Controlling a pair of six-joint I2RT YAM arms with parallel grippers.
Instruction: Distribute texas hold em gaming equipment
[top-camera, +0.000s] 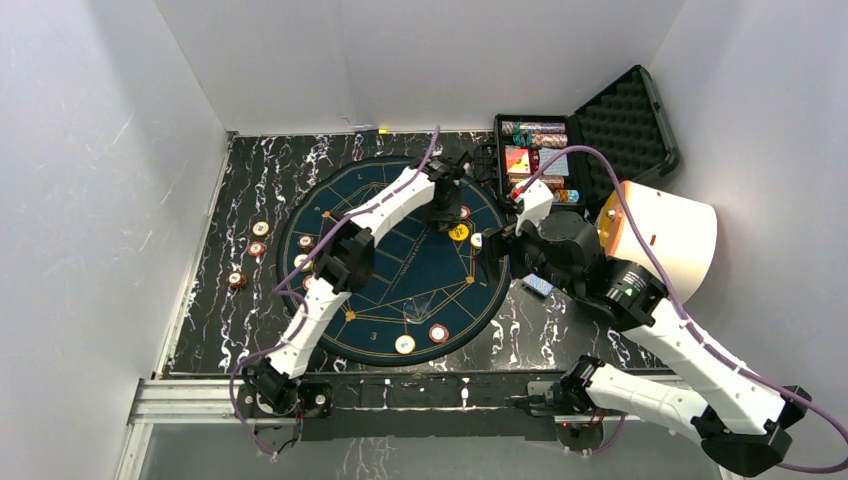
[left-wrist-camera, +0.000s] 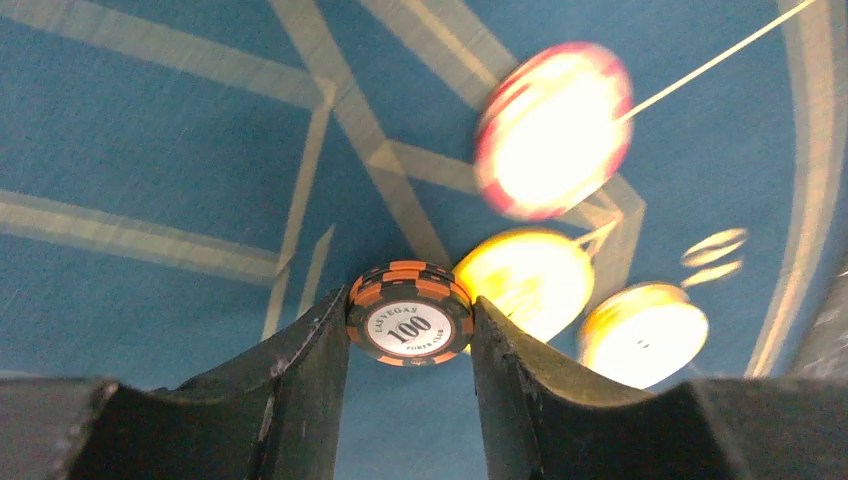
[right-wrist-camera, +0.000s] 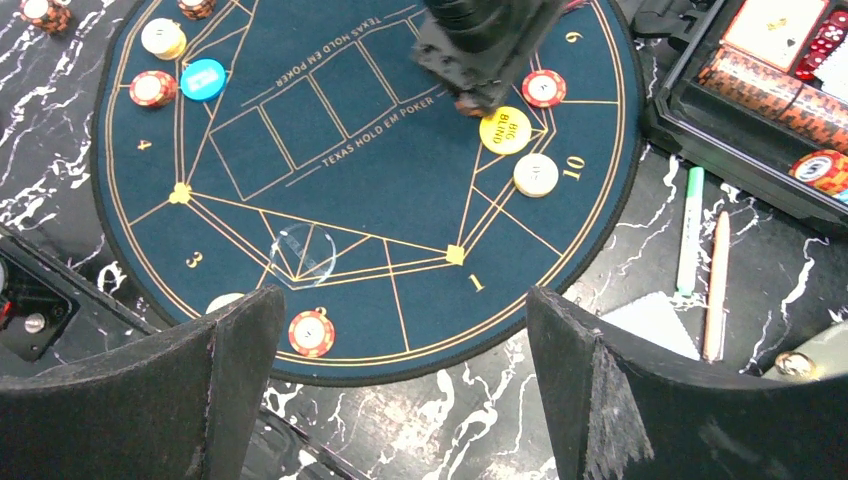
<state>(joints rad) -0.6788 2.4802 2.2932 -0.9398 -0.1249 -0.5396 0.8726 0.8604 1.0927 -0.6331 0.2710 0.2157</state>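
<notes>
left wrist view shows the left gripper (left-wrist-camera: 410, 303) pinching an orange-and-black round poker chip with a white centre marked 100 (left-wrist-camera: 410, 330) by its edge, one black finger on each side. the chip hangs over the round dark blue felt poker mat with gold lines (left-wrist-camera: 150, 150); whether it touches the felt i cannot tell. blurred beyond it lie a red-rimmed white chip (left-wrist-camera: 553, 130), a yellow disc button (left-wrist-camera: 530, 280) and a cream disc (left-wrist-camera: 643, 333).

seen from the right wrist, this spot is at the far right part of the mat, between the printed 9 and 10. the yellow disc button there reads big blind, the cream disc lies just beside it and the red-rimmed white chip is near. a blue disc button (right-wrist-camera: 203, 79) lies on the opposite side by the 4, next to other chips.

the right gripper (right-wrist-camera: 400, 330) is spread wide with nothing between its fingers, above the near edge of the mat. right of the mat, on the black white-veined marble table (right-wrist-camera: 620, 255), a green pen (right-wrist-camera: 689, 225) and a brown pen (right-wrist-camera: 717, 280) lie side by side. an open black plastic case (right-wrist-camera: 680, 110) holds rows of chips.
</notes>
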